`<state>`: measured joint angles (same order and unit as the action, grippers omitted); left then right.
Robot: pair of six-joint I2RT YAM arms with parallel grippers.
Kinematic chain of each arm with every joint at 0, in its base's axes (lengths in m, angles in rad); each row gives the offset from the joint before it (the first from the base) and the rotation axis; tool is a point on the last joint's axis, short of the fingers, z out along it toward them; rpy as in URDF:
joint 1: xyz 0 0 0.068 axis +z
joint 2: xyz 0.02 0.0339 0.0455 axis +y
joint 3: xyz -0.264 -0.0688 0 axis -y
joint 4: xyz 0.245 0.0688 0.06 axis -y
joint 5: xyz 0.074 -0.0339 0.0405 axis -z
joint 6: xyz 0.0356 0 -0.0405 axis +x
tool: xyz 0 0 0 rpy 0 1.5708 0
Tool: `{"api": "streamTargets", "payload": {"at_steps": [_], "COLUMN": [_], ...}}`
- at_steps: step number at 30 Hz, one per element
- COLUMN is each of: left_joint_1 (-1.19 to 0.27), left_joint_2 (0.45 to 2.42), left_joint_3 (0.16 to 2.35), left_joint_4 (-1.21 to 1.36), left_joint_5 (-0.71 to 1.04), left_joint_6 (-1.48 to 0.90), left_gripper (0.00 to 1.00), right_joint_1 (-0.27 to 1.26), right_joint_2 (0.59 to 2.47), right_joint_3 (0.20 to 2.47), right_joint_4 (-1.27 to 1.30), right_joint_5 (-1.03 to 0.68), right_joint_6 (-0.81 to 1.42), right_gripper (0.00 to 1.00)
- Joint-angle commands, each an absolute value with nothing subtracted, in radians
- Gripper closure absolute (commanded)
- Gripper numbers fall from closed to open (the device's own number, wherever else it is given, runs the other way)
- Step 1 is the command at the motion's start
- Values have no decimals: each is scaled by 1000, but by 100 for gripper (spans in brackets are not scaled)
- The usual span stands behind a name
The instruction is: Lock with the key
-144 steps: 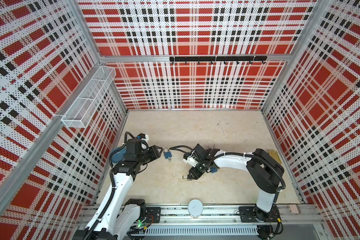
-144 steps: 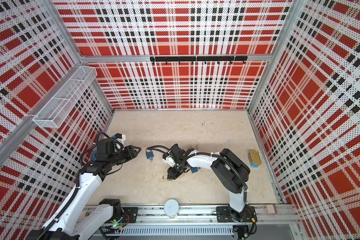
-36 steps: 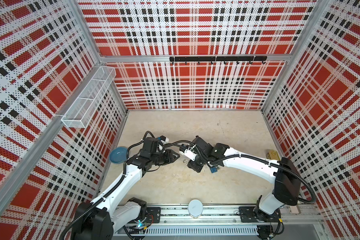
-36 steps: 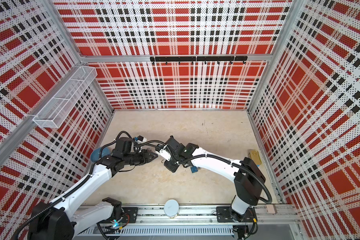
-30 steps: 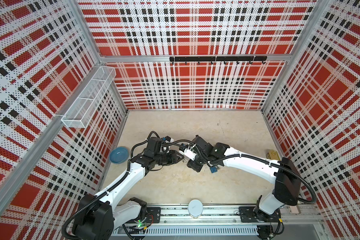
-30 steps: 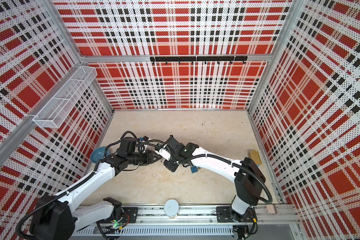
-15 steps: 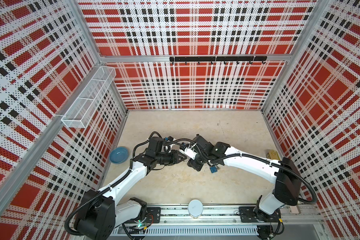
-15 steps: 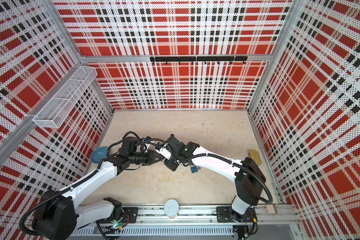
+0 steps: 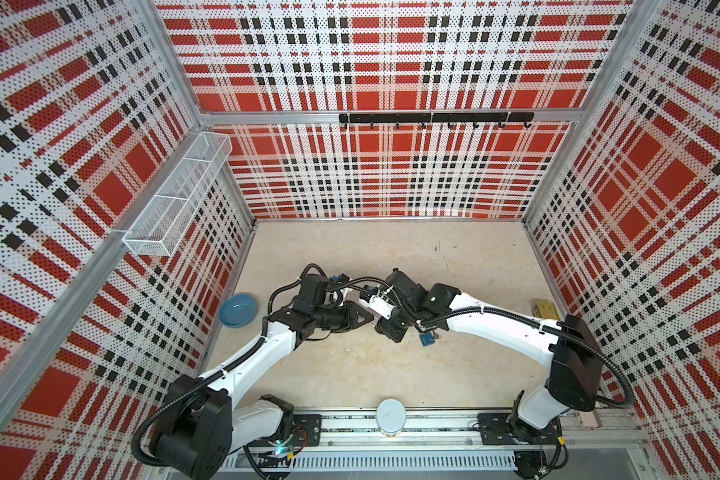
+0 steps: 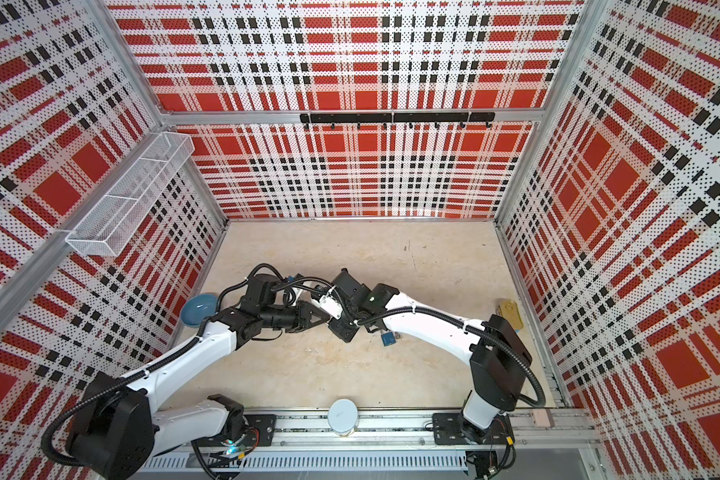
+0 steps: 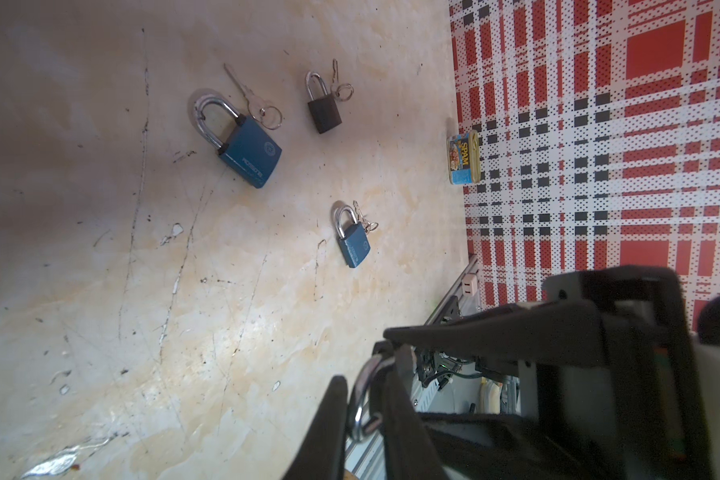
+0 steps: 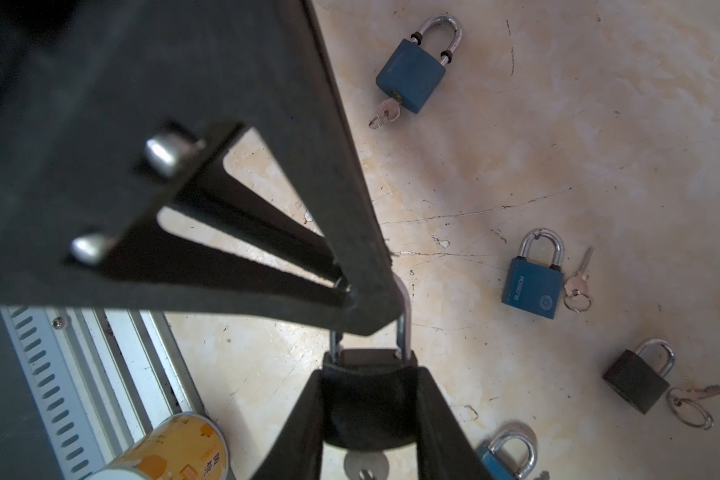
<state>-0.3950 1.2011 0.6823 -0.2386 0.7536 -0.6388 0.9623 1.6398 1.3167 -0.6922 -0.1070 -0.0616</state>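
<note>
A black padlock point(image 12: 366, 399) hangs off the floor between my two grippers. My right gripper point(image 12: 368, 374) is shut on its body, one finger on each side. The silver head of a key point(image 12: 366, 463) shows just under the body, at the keyhole end. The padlock's silver shackle point(image 11: 364, 395) sits between the fingers of my left gripper point(image 11: 366, 370), which is closing on it. In both top views the left gripper point(image 9: 371, 319) point(image 10: 327, 319) and the right gripper point(image 9: 385, 324) point(image 10: 341, 328) meet tip to tip at mid-floor, hiding the padlock.
Other padlocks lie on the floor: a large blue one point(image 11: 250, 149), a small black one point(image 11: 324, 110) and a small blue one point(image 11: 353, 245), each with keys beside it. A blue bowl point(image 9: 238, 311) sits left, a Spam tin point(image 9: 545, 309) right, a can point(image 9: 391, 415) in front.
My left arm has reached right to the right gripper, and its fingers are closing on the padlock's shackle. The right gripper has closed on the padlock and risen.
</note>
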Motion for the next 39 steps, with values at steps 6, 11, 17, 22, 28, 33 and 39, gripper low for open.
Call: {"api": "streamTargets", "payload": {"at_steps": [6,11,17,22,28,33,39], "left_joint_1": [-411,-413,-413,-411,-414,-436,-500], "left_joint_2": [1219,1221,1199,1143,1045,977,949], "left_joint_3": [683,680,667,685,734,749,800], "left_joint_4": [-204,-184,-134,-113,-77,8,11], "left_joint_5": [776,784,774,708,578,483,383], "left_joint_6": [-637,-651,-687,-720,-785,-882,-953], "left_gripper": [86,100,100,100,100,100,100], "right_joint_1": [957,956,938,866,750,736,736], "right_joint_2": [1609,1608,1599,1528,1359,1294,1299], "right_joint_3": [1358,1359,1337,1269,1137,1068,1037], "right_joint_4": [-667,-664,-632,-543,-350,-207,-75], "right_joint_5": [-114,-116,-150,-285,-424,-441,-478], "right_joint_6": [-82,-83,-56,27,165,191,178], "right_gripper": [82,82,68,48,45,44,44]}}
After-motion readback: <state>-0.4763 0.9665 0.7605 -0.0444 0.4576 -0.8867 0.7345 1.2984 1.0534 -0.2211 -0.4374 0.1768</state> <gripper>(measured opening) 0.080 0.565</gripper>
